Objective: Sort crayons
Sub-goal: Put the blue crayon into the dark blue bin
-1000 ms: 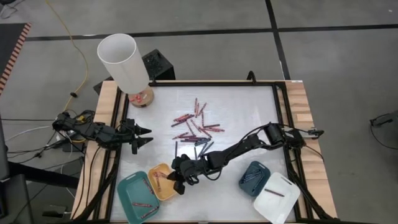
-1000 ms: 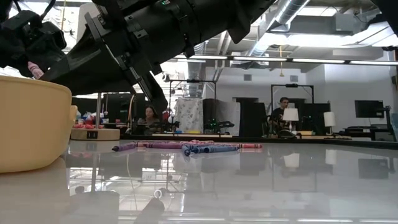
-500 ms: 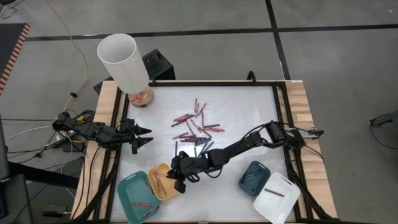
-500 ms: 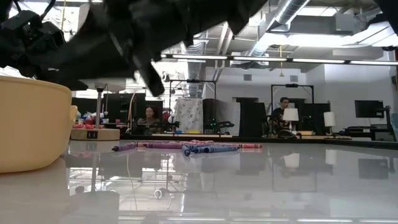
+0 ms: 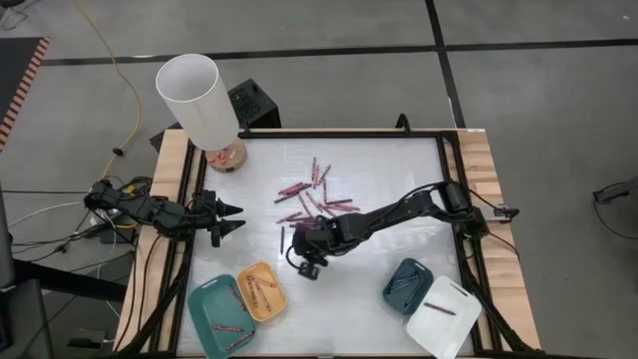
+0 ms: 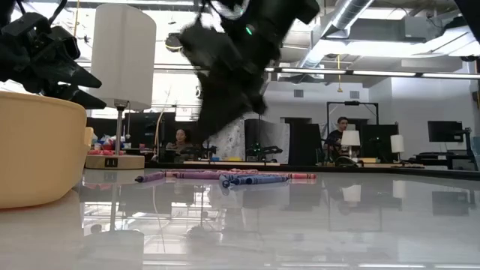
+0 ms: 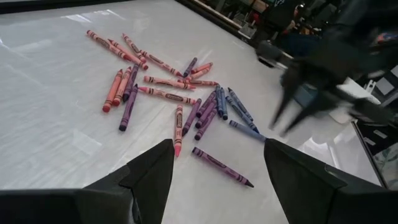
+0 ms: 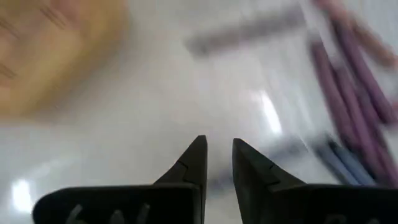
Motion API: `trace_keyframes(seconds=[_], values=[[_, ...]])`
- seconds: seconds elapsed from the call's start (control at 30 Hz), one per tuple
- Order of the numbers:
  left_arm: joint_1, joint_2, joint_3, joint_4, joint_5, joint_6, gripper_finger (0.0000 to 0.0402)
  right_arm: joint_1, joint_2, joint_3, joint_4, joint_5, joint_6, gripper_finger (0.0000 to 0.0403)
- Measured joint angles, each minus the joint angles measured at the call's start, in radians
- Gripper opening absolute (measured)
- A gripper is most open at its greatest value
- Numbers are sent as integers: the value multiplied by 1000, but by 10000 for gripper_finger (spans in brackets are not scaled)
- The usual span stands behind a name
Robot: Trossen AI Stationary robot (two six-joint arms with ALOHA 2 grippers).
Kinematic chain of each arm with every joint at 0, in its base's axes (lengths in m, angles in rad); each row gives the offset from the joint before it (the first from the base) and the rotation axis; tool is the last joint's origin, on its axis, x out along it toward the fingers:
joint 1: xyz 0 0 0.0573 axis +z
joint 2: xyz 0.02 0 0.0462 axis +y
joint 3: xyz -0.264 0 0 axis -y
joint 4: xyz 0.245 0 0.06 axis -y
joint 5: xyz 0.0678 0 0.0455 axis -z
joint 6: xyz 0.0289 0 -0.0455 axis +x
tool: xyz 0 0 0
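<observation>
At the table's left edge the left gripper [image 5: 235, 218] was held above the surface, its fingers spread wide with nothing between them, pointing toward the table's middle. Behind it, at the far left corner, a white lamp [image 5: 195, 98] was seen standing on a round wooden base. Along the near edge a teal tray [image 5: 221, 317] and, touching it on its right, a yellow tray [image 5: 261, 290] were placed; a few crayons were visible lying in each.

Near the table's middle the loose crayons [image 5: 311, 202] were scattered in a heap: red and pink ones toward the far side, purple and dark blue ones nearer [image 7: 205, 112]. They were lying flat on the white table [image 5: 389, 170].

The right gripper [image 5: 305, 261] was found just on the near side of that heap, between it and the yellow tray, raised above the tabletop [image 8: 216, 163]. Its fingers were parted by only a narrow gap, and nothing was gripped between them. Its arm was stretched across from the right edge.

At the near right corner a dark-blue tray [image 5: 406, 281] and a white tray [image 5: 444, 317] were set side by side, with at least one crayon seen in each.
</observation>
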Motion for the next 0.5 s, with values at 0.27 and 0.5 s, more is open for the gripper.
trace_keyframes(seconds=[0.27,0.5], values=[[0,0,0,0,0,0,240,-17,1,0,-271,119,-236,71],[0,0,0,0,0,0,240,-2,7,0,-376,143,-555,71]])
